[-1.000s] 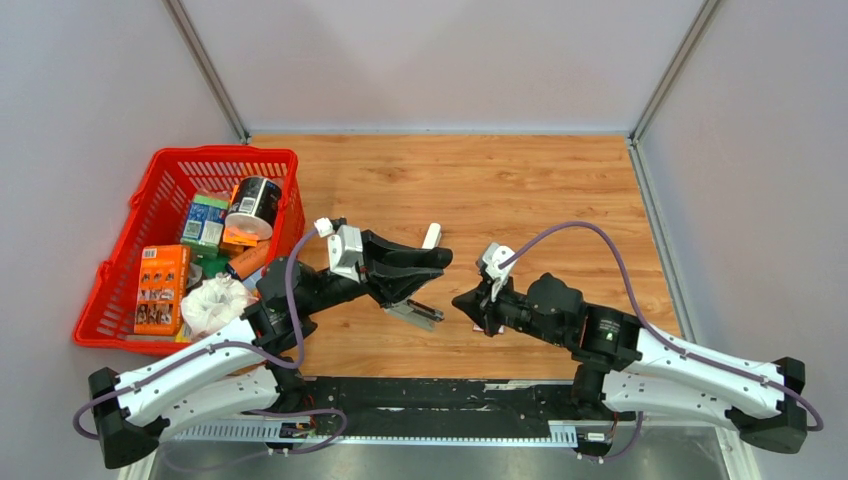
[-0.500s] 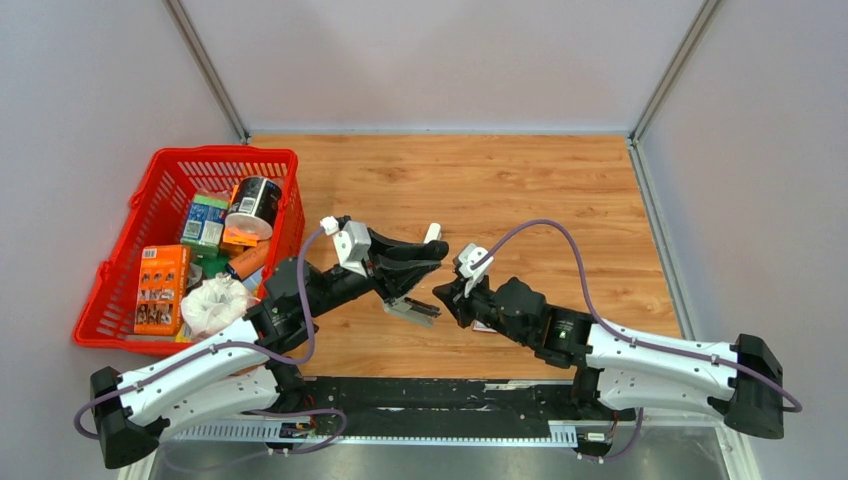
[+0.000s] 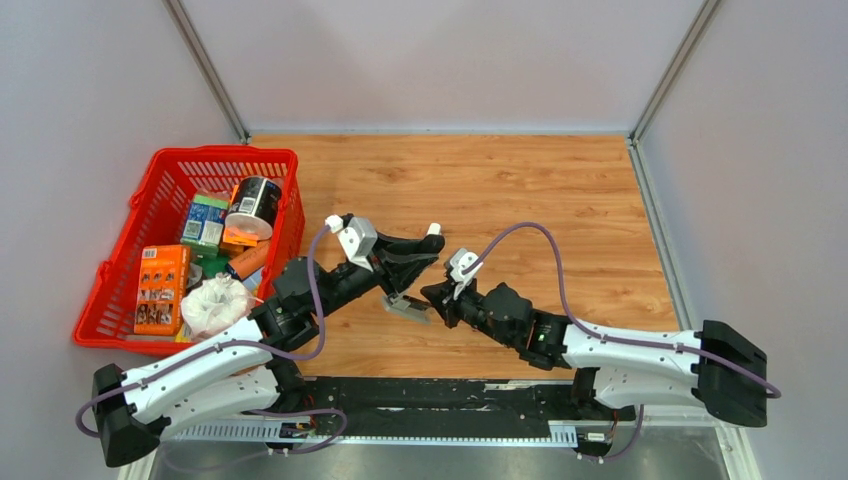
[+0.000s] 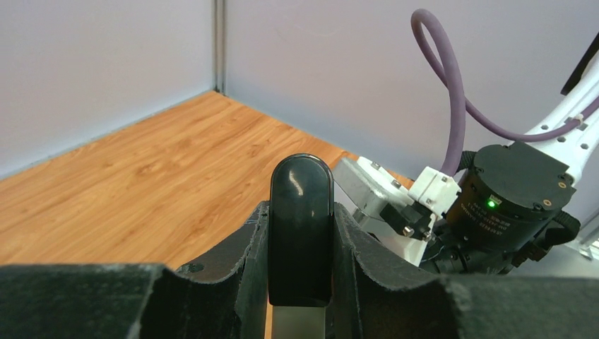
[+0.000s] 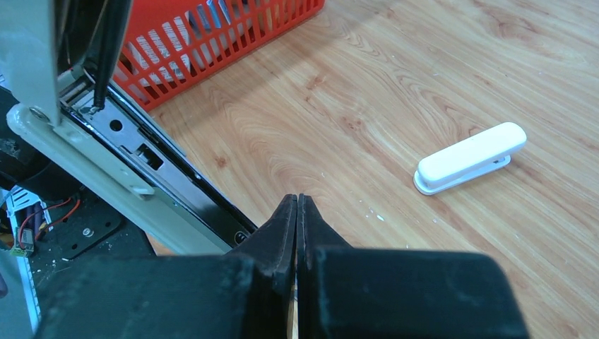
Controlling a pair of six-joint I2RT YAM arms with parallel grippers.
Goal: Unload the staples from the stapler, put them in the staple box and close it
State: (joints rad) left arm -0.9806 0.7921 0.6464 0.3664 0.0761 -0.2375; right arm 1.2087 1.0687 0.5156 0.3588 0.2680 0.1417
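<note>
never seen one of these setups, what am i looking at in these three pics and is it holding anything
These are two robot arms, left and right, bolted at the near edge of a wooden table. Each ends in a two-finger gripper. The wide picture looks down from above and behind them; the other two come from a camera on each wrist. A red basket of packets sits at the left, and a small white gadget lies flat on the wood. The left gripper is clamped on a grey and black stapler, which hangs open. The right gripper is shut and holds nothing.
</note>
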